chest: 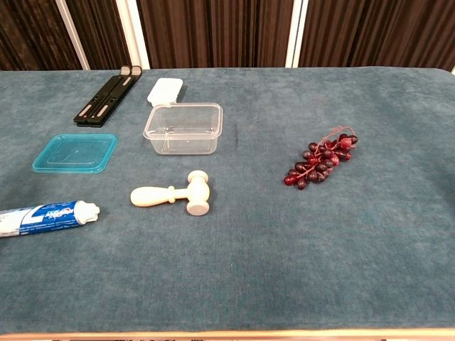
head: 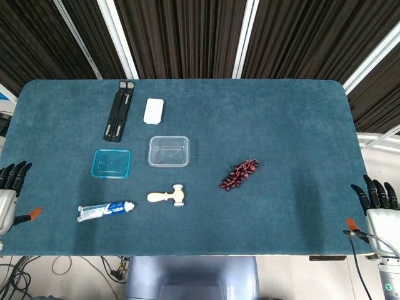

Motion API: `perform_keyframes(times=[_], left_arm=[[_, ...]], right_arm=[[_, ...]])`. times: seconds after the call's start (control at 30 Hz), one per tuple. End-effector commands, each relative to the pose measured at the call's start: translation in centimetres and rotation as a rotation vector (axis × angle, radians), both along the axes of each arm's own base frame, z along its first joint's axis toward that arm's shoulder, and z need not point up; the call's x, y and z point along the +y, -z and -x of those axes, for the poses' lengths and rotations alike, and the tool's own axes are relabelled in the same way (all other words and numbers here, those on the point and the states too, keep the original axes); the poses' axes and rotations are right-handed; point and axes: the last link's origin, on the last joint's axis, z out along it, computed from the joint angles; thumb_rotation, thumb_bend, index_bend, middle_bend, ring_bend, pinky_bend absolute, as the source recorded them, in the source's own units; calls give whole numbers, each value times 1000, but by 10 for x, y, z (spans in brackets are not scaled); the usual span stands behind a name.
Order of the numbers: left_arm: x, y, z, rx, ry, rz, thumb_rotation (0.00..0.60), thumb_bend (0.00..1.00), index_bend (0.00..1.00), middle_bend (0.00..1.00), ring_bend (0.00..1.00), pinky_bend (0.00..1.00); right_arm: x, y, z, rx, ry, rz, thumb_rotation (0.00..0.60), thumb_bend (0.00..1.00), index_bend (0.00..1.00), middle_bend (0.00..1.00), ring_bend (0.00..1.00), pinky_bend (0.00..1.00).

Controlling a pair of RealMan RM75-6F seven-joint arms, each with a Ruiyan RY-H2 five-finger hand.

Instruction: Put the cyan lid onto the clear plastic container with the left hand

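While the lid (head: pixel 112 164) lies untouched just left of the container (head: pixel 169 151), the left hand (head: pixel 12 181) waits open, empty, at the bench (head: pixel 281 112) edge.

- The cyan lid (head: pixel 112 164) (chest: pixel 75 153) is a see-through, rounded rectangle with a raised rim. It lies flat on the blue table, on the left side, with nothing touching it.
- The clear plastic container (head: pixel 169 151) (chest: pixel 183 128) is a small rectangular tub with rounded corners. It stands upright and open, with nothing visible inside. It sits just to the right of the lid, with a gap between them.
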Motion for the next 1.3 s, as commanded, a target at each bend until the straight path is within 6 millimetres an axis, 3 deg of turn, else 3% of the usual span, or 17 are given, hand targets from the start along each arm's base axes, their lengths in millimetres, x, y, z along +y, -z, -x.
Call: perform_keyframes(times=[0.03,1.03,1.2,1.3], left_arm=[[0,1,0,5,-3,0,600,130,0,29,0,78],[-2,-1,-1,-7,-5,3,600,129,0,27,0,77],[12,-3,-6,19,33,9,600,129,0,27,0,78],[39,-4,-16,59,36,43,600,130,0,26,0,78]], right_arm=[[0,0,0,1,-1,-3,600,291,185,40,45,0],[2,2,-4,42,-60,-32,600,291,185,41,37,0],[4,0,-3,22,-48,-20,600,291,185,40,34,0],[3,1,-2,20,-25,-17,600,291,184,40,31,0]])
